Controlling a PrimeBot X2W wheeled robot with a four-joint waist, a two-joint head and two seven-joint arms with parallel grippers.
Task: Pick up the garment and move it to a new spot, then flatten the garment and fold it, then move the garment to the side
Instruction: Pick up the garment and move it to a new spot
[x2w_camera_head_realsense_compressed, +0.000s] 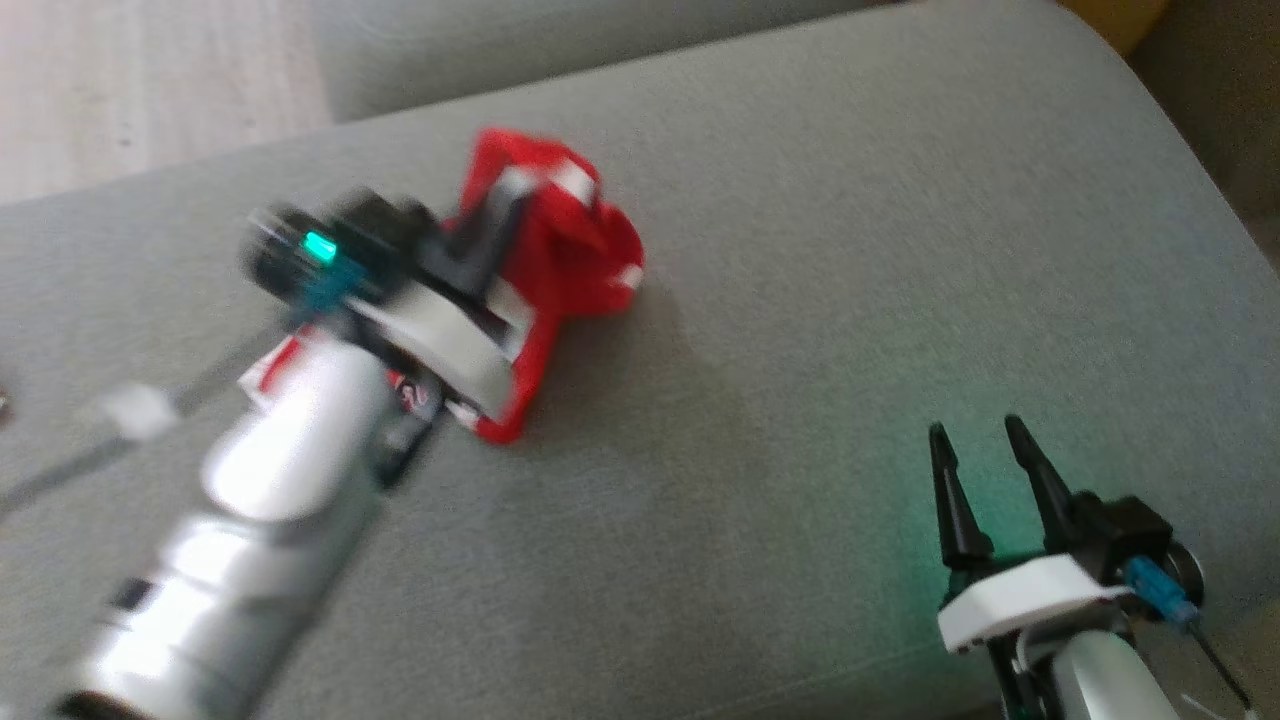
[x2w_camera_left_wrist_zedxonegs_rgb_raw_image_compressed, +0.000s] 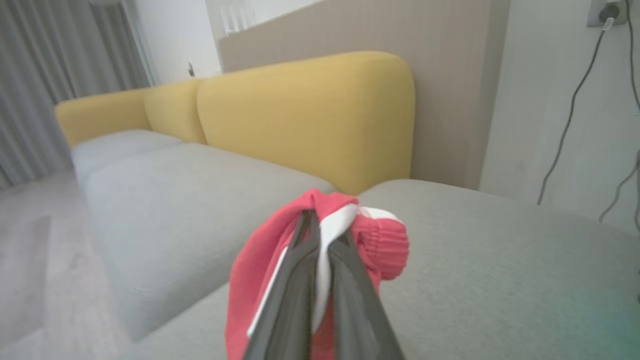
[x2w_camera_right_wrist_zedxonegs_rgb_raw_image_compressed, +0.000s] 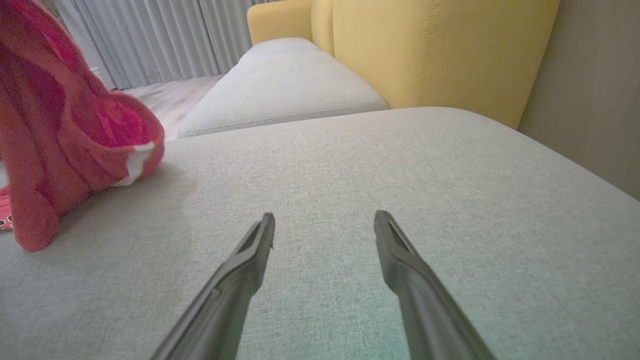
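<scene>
A: Obs. Left pincer (x2w_camera_left_wrist_zedxonegs_rgb_raw_image_compressed: 314, 220) is clamped shut on a thin fold of the red garment (x2w_camera_head_realsense_compressed: 575, 250), with white trim showing between its fingers. Which step do you log?

B: The first, pick up and relocate. The garment hangs from that grip in a heap. Its lower end touches the grey cushion (x2w_camera_head_realsense_compressed: 800, 350), left of the middle and toward the far edge. Nothing is flattened and nothing is folded.

A: Right pincer (x2w_camera_head_realsense_compressed: 975, 430)?

B: Jaws spread wide, holding nothing. It is low over the cushion toward the near right corner, well apart from the cloth.

A: Next move, as a judgement?

B: Lay the garment down on the cushion and let go of it. The left arm is blurred in the head view, so it is probably moving. I cannot read the direction.

A: Caveat?

B: The grip takes only a thin pinch of cloth, so the garment will likely land crumpled. Flattening should then need both pincers. I cannot tell which part of the garment is pinched.
</scene>
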